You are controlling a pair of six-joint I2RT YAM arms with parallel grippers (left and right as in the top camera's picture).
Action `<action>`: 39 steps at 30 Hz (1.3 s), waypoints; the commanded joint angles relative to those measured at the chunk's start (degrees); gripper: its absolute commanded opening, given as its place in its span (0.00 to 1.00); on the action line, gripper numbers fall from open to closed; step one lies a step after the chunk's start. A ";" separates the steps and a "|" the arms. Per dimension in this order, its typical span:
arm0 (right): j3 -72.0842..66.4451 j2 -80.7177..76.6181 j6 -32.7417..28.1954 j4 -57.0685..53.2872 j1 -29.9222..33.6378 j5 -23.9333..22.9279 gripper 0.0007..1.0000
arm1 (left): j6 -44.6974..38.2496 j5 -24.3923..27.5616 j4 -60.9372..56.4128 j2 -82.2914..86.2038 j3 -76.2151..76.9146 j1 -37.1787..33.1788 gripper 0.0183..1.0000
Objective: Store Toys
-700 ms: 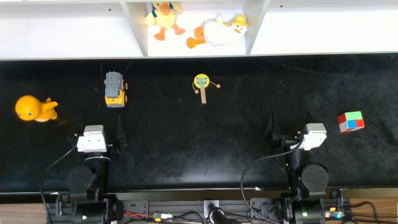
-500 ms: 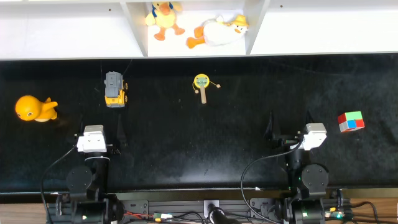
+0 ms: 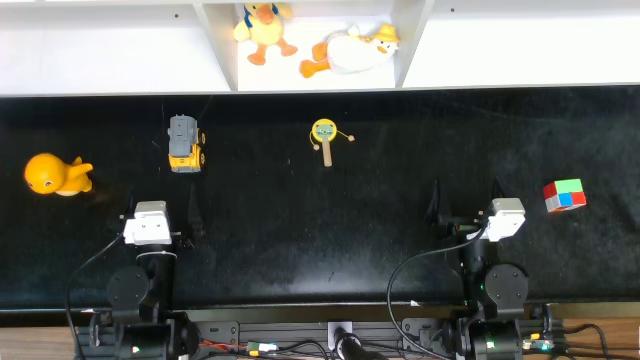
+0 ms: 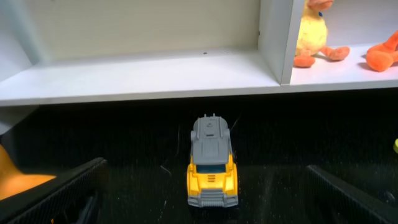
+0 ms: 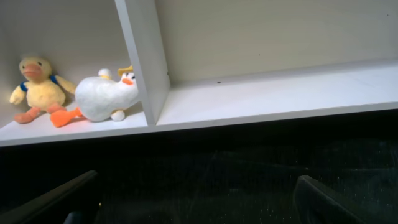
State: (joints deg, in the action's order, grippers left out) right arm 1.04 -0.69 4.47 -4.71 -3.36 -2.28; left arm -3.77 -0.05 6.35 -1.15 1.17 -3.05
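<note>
Both claws hover above the table, fingers spread wide, gripping nothing; the left claw (image 3: 160, 208) faces the yellow truck (image 4: 211, 165), the right claw (image 3: 465, 205) the white shelf (image 5: 261, 93); an orange duck (image 3: 57, 174), a rattle (image 3: 324, 134) and a colour cube (image 3: 564, 195) lie well apart on the table; two plush toys, a yellow duck (image 3: 264, 25) and a white duck (image 3: 350, 50), sit side by side in the shelf's middle compartment

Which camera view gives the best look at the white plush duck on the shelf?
The right wrist view: the white plush duck lies there whole, seen from the side and fairly near. The top view shows it from above and smaller. The left wrist view catches one orange foot of it at the picture's edge.
</note>
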 commanded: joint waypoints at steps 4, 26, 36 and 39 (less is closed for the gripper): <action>-0.76 0.44 0.02 0.26 0.35 0.33 0.99 | 8.55 -0.72 16.06 -9.99 14.38 -0.15 1.00; -0.76 0.42 0.04 0.26 0.35 0.33 0.99 | -8.98 14.34 48.28 -44.78 51.91 -10.16 1.00; -0.76 0.42 0.04 0.26 0.35 0.33 1.00 | -21.75 31.56 47.80 -49.20 52.22 -31.04 1.00; -0.76 0.42 0.02 0.26 0.35 0.33 0.99 | -25.14 35.36 47.21 -49.77 52.24 -35.67 1.00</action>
State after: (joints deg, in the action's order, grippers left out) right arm 1.04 -0.69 4.47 -4.73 -3.36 -2.28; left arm -23.03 28.10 54.02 -50.70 51.88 -35.55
